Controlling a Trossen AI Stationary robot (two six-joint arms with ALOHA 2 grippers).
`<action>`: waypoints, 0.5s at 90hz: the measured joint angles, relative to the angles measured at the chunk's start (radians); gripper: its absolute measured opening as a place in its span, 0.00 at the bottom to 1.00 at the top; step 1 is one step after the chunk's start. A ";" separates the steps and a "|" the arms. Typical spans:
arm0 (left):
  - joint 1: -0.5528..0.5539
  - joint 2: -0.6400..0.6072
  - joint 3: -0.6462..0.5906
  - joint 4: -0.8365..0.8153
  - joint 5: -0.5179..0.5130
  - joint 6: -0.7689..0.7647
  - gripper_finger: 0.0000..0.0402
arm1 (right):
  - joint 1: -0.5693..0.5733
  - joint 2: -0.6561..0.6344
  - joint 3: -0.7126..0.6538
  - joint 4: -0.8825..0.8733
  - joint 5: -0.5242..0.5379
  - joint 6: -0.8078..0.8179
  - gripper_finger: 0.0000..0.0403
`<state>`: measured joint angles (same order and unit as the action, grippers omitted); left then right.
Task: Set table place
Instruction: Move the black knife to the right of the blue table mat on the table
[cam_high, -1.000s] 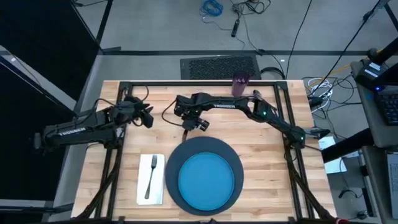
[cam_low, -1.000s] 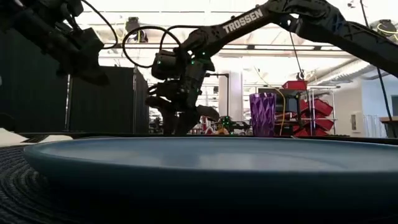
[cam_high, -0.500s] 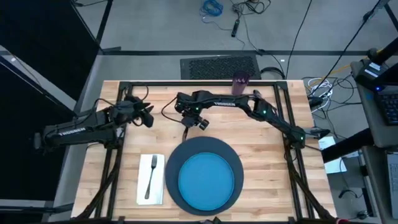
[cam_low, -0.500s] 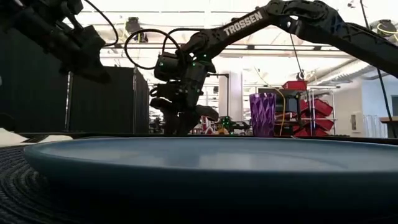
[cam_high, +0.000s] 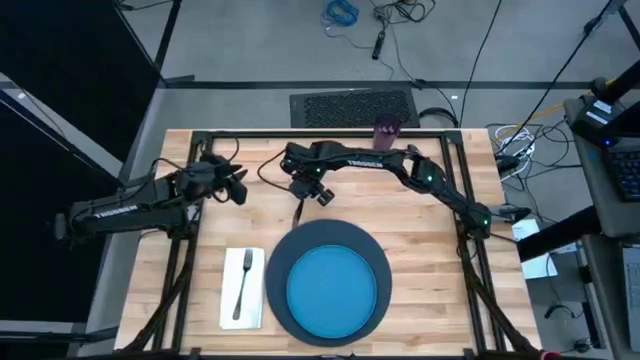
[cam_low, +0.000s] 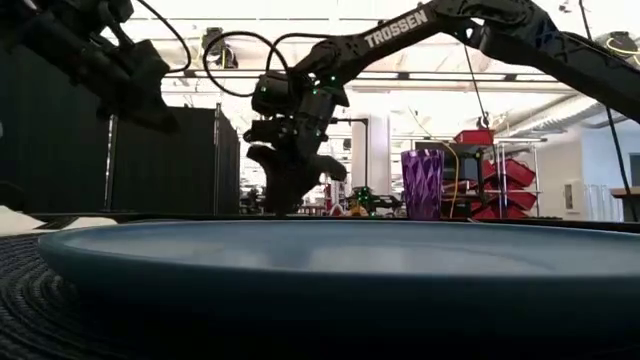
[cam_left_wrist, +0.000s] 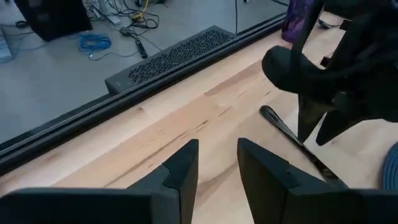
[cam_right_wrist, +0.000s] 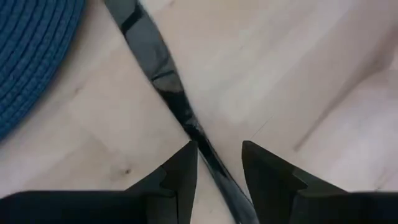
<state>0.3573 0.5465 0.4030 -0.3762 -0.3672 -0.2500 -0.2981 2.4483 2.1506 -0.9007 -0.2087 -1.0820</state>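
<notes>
A dark metal knife (cam_high: 298, 210) lies flat on the table (cam_high: 430, 250), just beyond the navy disc (cam_high: 278, 255) that carries the blue plate (cam_high: 330, 290). My right gripper (cam_right_wrist: 219, 158) hangs open, pointing down, with one finger on either side of the knife (cam_right_wrist: 161, 68) and clear of it. To the left of the disc, a fork (cam_high: 241, 285) rests on the white napkin (cam_high: 228, 300). The purple cup (cam_high: 387, 130) stands at the far edge. My left gripper (cam_left_wrist: 217, 149) waits in the air at the far left, slightly open and with nothing in it.
A black frame runs along the table's edges (cam_high: 320, 135). Bare wood lies to the right of the disc (cam_high: 440, 270) and between the disc and the cup. The right arm stretches across the far half of the table (cam_high: 400, 170).
My right gripper has risen above the knife and drifted slightly toward the table's far edge. The knife has stayed where it was on the table.
</notes>
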 joint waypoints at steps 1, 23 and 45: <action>0.000 0.000 0.000 0.000 0.000 0.000 0.24 | 0.000 0.001 0.000 0.003 0.001 0.002 0.28; 0.000 0.000 0.000 0.002 0.000 0.001 0.24 | -0.004 0.001 0.000 0.209 0.004 0.167 0.28; 0.000 0.000 0.000 0.001 0.000 0.002 0.24 | -0.005 0.009 0.001 0.175 0.056 0.236 0.28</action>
<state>0.3573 0.5465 0.4030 -0.3748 -0.3672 -0.2482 -0.3032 2.4573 2.1513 -0.7261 -0.1524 -0.8457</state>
